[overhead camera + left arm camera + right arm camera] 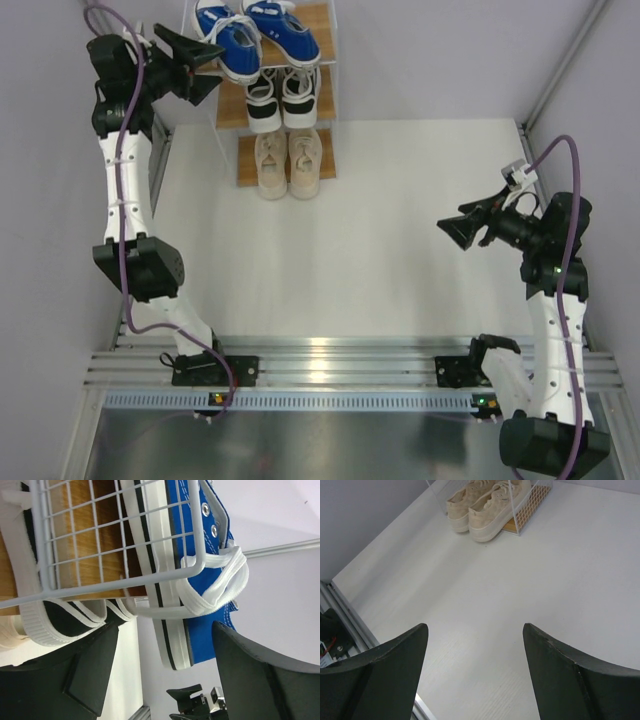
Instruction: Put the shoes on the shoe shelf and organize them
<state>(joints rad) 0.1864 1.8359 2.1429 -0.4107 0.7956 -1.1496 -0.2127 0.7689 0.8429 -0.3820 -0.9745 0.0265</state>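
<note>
Blue shoes (258, 35) sat on the top board of the shoe shelf (230, 108) at the far edge of the table (380, 200), the black-and-white shoes (282, 100) on the middle board and the beige shoes (288, 162) on the bottom one. The left gripper (214, 72) hung at the shelf's left side, right next to the blue pair, its fingers wide apart and holding nothing. The right gripper (449, 233) was near the table's right edge, wide apart too, with nothing in it.
</note>
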